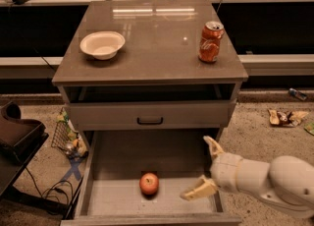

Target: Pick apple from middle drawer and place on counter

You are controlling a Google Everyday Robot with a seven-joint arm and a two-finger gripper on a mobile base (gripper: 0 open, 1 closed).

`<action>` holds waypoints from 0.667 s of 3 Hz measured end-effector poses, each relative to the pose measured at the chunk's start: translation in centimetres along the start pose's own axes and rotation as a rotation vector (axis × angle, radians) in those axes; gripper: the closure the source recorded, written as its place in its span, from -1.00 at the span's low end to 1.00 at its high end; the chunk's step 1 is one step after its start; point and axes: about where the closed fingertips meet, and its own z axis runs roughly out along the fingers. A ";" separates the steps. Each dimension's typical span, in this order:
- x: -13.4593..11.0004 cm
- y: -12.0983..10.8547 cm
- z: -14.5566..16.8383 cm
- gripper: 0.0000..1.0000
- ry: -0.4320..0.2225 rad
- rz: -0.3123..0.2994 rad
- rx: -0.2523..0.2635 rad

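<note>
The small red-orange apple (pixel 149 183) lies on the floor of the open middle drawer (pixel 117 195), near its front middle. My gripper (pixel 205 168) hangs over the drawer's right side, to the right of the apple and apart from it. Its two pale fingers are spread wide, one fingertip (pixel 212 144) up and one low near the drawer floor; it holds nothing. The grey-brown counter (pixel 157 38) tops the cabinet above.
A white bowl (pixel 102 44) stands on the counter's left and an orange soda can (pixel 210 42) on its right. A closed drawer front with a black handle (pixel 149 121) sits above the open drawer. Cables and clutter lie on the floor at left; wrappers at right.
</note>
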 end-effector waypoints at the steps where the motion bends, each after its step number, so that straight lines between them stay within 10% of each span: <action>1: 1.5 0.4 8.7 -1.00 -0.105 0.007 0.017; 2: 3.1 0.9 13.2 -1.00 -0.171 0.009 0.029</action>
